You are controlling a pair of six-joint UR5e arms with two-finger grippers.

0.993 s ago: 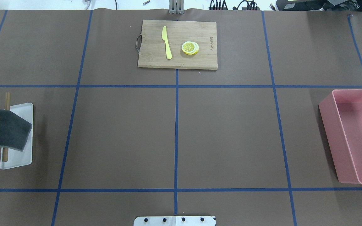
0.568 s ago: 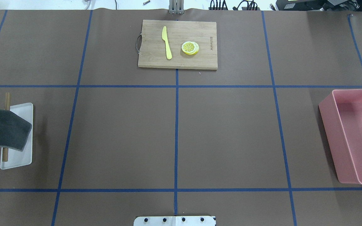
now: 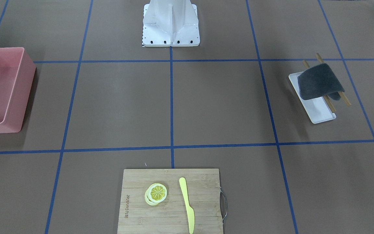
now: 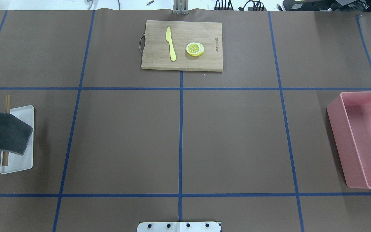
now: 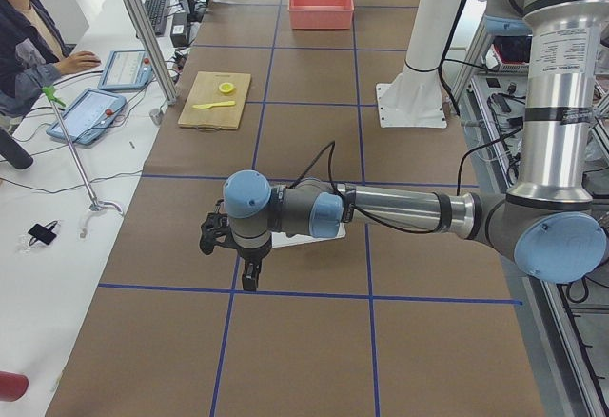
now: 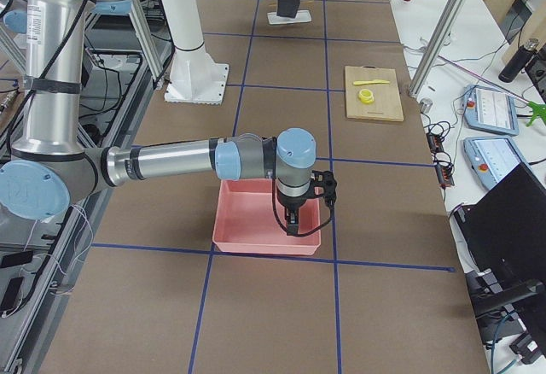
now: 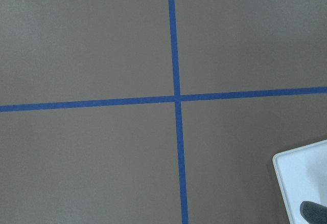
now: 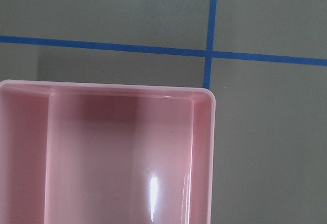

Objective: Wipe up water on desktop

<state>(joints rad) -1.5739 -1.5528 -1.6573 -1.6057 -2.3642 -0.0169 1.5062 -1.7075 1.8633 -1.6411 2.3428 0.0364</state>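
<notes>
The left claw (image 5: 249, 279) hangs over the counter (image 4: 230, 138) near the white tray (image 4: 19, 164) that bears the grey cloth (image 4: 3, 132), so the left arm is nearer to the cloth. I cannot tell how far it is open. The right claw (image 6: 293, 223), equally unreadable, hangs far off above the pink bin (image 4: 343, 138). No water shows on the counter.

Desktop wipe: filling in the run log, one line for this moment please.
stage: not started | cloth: on rack, untouched | left end effector: near tray | right end effector: over pink bin | desktop water: none visible

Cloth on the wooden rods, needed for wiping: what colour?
Dark grey cloth, best in the exterior front-facing view.
</notes>
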